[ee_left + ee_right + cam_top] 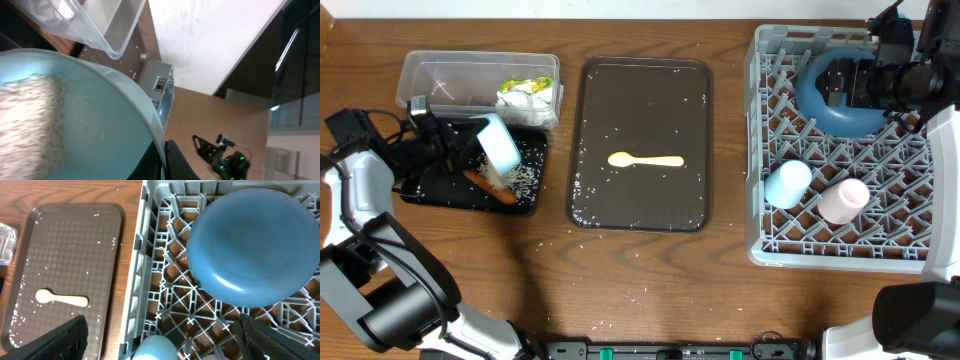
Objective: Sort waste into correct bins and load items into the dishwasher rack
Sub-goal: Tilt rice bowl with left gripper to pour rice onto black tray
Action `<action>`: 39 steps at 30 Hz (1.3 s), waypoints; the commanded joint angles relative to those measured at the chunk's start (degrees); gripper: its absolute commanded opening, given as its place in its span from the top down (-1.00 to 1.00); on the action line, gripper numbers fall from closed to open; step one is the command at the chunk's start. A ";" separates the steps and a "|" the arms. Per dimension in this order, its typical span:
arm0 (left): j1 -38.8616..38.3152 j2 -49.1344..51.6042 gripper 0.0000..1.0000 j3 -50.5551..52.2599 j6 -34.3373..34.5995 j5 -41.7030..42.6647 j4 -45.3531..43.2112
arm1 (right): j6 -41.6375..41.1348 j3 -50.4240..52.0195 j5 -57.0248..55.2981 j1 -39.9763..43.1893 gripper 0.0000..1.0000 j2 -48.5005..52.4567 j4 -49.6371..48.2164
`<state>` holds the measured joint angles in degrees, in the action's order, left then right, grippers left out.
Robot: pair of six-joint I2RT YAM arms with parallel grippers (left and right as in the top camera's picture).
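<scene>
One large grey rack point(756, 150) fills the right side of the wooden surface point(640, 280). Left of it, mid-frame, lies a brown tray point(642, 100). At upper left sits a clear tub point(450, 80) holding crumpled paper and a wrapper point(527, 90). Just below the tub is a black tray point(435, 190).

A dark blue bowl point(830, 118) lies upside down in the rack's upper right part. The right hand point(160, 342) hangs over it, fingers spread wide and holding nothing. The left hand point(472, 152) is clamped tight on the rim of a light blue bowl point(501, 143), which is tilted over the black tray with rice clinging inside it.

A light blue cup point(787, 183) and a pink cup point(844, 199) sit side by side in the rack's lower half. A yellow spoon point(646, 160) lies in the middle of the brown tray. A carrot piece point(488, 186) lies in the black tray beside a heap of rice grains point(523, 178), and loose grains dot the brown tray.
</scene>
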<state>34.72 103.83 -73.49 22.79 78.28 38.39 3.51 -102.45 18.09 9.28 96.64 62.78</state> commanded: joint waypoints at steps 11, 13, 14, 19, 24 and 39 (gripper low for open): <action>0.96 0.13 0.88 0.52 20.20 9.79 -10.32 | -0.70 0.31 0.13 0.02 -0.85 -0.09 0.04; 1.01 0.13 0.88 0.52 20.17 9.77 -10.49 | -0.70 0.31 0.13 0.02 -0.85 -0.09 0.04; 1.01 0.13 0.88 0.52 20.09 9.64 -10.64 | -0.70 0.31 0.15 0.02 -0.85 -0.09 0.04; 1.27 0.13 0.88 0.52 20.68 8.55 -11.98 | -0.70 0.31 0.13 0.02 -0.85 -0.09 0.09; 1.84 0.15 0.87 0.52 21.68 6.60 -12.37 | -0.70 0.31 0.13 0.02 -0.85 -0.09 0.07; 3.26 0.66 0.88 0.52 21.00 7.89 -15.98 | -0.68 0.37 0.13 0.02 -0.86 -0.07 0.46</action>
<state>37.36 103.83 -73.21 44.56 84.71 23.27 3.49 -102.45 18.09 9.28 96.64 63.13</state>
